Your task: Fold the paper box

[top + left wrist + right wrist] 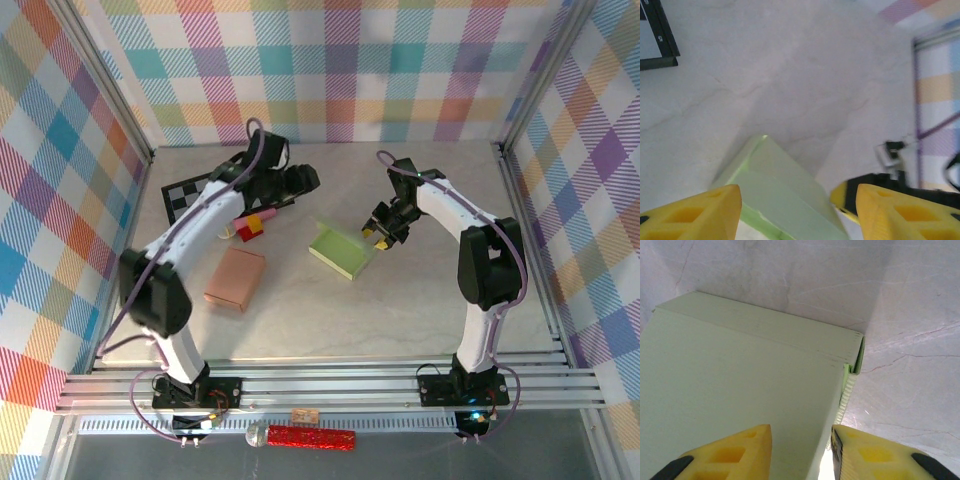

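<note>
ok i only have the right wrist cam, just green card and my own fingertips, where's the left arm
Observer: The left gripper is open, off the far left side of the green box, not touching it.
Operator: anything else on the table near it
Observer: A flat pink box lies to the left of the green one, apart from it.
Operator: and further back
Observer: A black checked board lies at the far left, partly under the left arm.
</note>
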Controlling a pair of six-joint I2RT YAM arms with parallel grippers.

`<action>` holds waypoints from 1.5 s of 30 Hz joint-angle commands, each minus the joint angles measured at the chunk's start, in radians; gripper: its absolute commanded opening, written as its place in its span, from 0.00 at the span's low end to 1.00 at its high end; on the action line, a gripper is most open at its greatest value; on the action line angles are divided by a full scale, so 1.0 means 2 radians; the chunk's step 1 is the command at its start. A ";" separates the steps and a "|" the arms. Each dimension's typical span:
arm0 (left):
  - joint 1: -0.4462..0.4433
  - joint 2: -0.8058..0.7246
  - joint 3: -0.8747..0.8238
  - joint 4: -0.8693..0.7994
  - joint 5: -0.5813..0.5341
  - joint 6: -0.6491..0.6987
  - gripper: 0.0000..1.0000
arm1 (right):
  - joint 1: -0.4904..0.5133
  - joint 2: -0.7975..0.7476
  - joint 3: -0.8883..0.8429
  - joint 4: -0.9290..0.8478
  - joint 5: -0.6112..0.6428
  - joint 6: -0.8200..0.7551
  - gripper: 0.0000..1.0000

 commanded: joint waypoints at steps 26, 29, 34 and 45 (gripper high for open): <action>-0.015 0.077 -0.090 0.009 0.061 0.105 0.54 | 0.004 -0.062 -0.037 -0.007 0.010 -0.021 0.42; -0.018 0.075 -0.101 0.011 0.060 0.105 0.55 | 0.006 -0.081 -0.065 0.007 -0.001 -0.033 0.48; -0.022 0.069 -0.126 0.020 0.058 0.102 0.55 | 0.022 -0.105 -0.116 0.035 -0.020 -0.035 0.57; -0.028 0.060 -0.153 0.037 0.060 0.090 0.55 | 0.036 -0.102 -0.185 0.117 -0.051 -0.002 0.61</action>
